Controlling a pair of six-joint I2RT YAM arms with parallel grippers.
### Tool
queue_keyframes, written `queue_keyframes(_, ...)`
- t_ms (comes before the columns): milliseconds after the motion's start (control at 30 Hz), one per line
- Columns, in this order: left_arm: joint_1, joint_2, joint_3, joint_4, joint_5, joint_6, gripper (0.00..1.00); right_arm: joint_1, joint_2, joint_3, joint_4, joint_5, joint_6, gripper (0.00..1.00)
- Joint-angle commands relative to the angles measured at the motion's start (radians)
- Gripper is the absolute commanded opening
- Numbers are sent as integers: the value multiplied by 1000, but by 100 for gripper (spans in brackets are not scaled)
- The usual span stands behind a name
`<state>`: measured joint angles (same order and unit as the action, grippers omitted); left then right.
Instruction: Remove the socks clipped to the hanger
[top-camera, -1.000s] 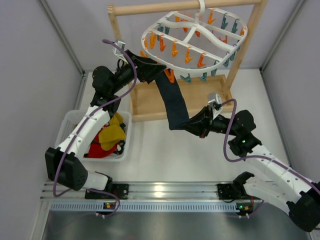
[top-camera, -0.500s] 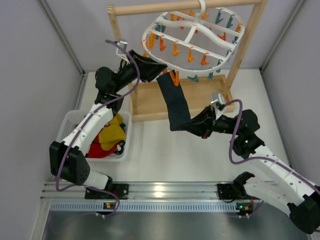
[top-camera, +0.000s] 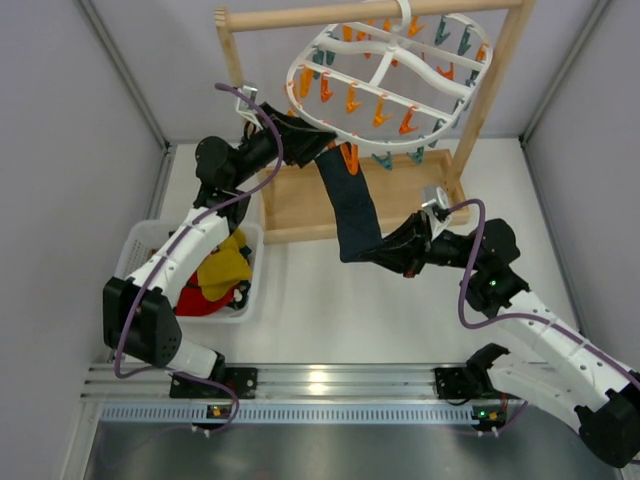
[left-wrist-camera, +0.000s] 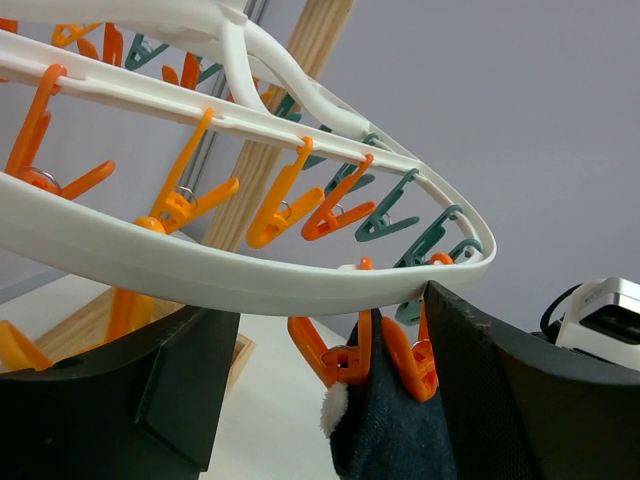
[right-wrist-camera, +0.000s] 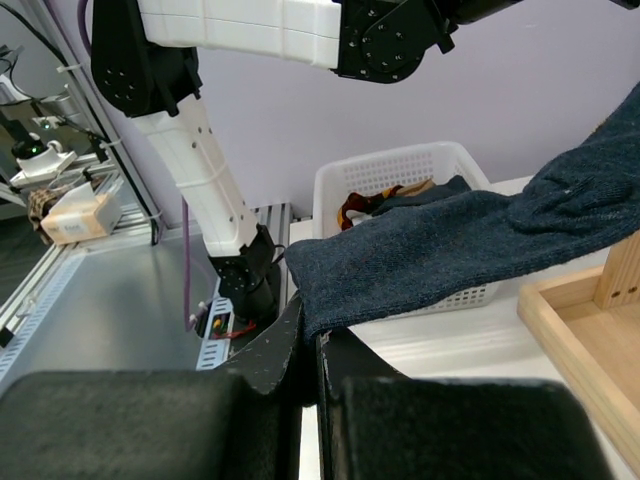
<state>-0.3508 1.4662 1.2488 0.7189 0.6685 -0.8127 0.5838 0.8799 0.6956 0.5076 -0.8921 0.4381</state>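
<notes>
The dark sock (top-camera: 352, 205) is the only one on the hanger (left-wrist-camera: 200, 275). Two orange clips (left-wrist-camera: 350, 350) at the hanger's near-left rim bite its cuff. From there its long axis runs down and toward the right arm, drawn out in a fairly straight slant above the wooden rack (top-camera: 300, 205) and the table (top-camera: 330, 320).

The right end effector (top-camera: 390, 252) is clenched on the sock's lower end; the right wrist view shows the fabric pinched between closed fingers. The left end effector (top-camera: 310, 138) is up at the rim, released. In its wrist view the two fingers stand apart with the clips and the cuff between them, and I cannot tell whether either finger touches the clips.

So the left arm is the nearer one to the clips. The right arm holds the far end, on the line along which the sock would leave. The next move likely turns on this: squeeze the clips' tails, or pull along the sock's length away from the rim.

A yellow sock (top-camera: 225, 265) and a red sock (top-camera: 200, 300) lie in the basket (top-camera: 135, 240) beside the left arm.
</notes>
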Motion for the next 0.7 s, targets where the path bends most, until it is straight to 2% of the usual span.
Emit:
queue_keyframes(0, -7, 14, 21, 73, 12, 4, 76, -13, -18, 48, 11, -22, -9, 0)
queue_keyframes(67, -22, 16, 23, 73, 19, 15, 68, -13, -15, 48, 17, -22, -9, 0)
queue_keyframes(200, -39, 13, 9, 73, 17, 17, 64, -13, -13, 45, 32, -21, -1, 0)
queue_keyframes(233, -40, 13, 3, 73, 17, 18, 64, -15, -13, 45, 34, -22, 1, 0)
queue_keyframes(400, -40, 14, -14, 74, 8, 27, 79, -15, -18, 48, 35, -25, 2, 0)
queue_keyframes(467, -39, 11, -22, 73, 6, 32, 74, -13, -22, 48, 34, -25, 4, 0)
queue_keyframes(500, -39, 13, -22, 74, 6, 32, 66, -15, -24, 47, 35, -25, 4, 0)
queue_keyframes(600, -40, 14, -20, 82, 8, 24, 51, -13, -24, 45, 34, -25, 4, 0)
queue_keyframes(667, -40, 13, -15, 83, 5, 20, 49, -15, -21, 44, 34, -25, 2, 0)
